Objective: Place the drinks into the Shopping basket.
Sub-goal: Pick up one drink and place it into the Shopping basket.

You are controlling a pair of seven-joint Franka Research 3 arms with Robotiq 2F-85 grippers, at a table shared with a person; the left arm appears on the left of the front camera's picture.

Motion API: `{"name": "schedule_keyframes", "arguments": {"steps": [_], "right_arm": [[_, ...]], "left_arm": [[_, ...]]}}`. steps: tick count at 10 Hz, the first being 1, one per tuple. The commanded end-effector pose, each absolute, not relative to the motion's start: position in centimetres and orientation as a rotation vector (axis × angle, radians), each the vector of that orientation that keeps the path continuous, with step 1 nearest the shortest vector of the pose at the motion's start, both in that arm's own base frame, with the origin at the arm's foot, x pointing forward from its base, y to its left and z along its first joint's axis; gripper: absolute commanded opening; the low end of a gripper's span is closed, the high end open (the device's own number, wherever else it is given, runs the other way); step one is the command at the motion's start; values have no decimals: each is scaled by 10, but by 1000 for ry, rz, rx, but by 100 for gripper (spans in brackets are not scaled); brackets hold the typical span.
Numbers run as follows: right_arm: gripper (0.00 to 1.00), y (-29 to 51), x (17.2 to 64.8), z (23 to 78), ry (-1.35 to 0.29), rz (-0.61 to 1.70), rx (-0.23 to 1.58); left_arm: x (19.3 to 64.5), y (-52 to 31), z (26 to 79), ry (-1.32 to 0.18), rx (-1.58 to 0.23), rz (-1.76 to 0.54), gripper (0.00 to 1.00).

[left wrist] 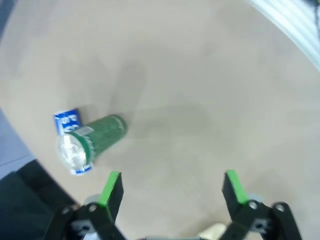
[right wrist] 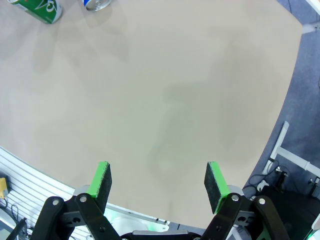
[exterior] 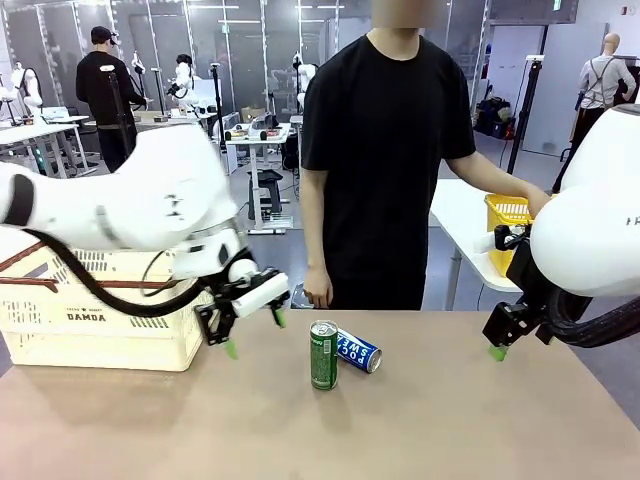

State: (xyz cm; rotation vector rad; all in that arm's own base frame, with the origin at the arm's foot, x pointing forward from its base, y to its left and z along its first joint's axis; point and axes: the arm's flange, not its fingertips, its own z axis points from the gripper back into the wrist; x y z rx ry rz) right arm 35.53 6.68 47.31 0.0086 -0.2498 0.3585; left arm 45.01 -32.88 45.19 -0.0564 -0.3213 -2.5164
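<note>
While the green can [exterior: 323, 355] stands upright on the counter [exterior: 420, 430] with the blue can [exterior: 358, 350] laid just beside it, both are seen near the left tool [exterior: 256, 333], whose jaws are spread; the right tool [right wrist: 157, 167], likewise spread, is seen well apart from them

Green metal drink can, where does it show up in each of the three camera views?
Front view: green metal drink can stands upright, just below picture centre.
Left wrist view: lower left, silver top facing the camera.
Right wrist view: top left corner, cut by the edge.
Shared landmark: the blue metal drink can right beside it.
</note>
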Motion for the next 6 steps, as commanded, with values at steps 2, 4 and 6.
{"name": "schedule_keyframes", "arguments": {"steps": [2, 4, 6], "right_arm": [[93, 66, 355, 473, -246, 365, 14], [93, 66, 355, 473, -246, 365, 14], [93, 66, 355, 473, -246, 365, 14]], "left_arm": [[477, -388, 456, -243, 12, -2546, 100], [498, -418, 453, -199, 43, -2552, 100], [524, -440, 449, -160, 41, -2562, 100]]}}
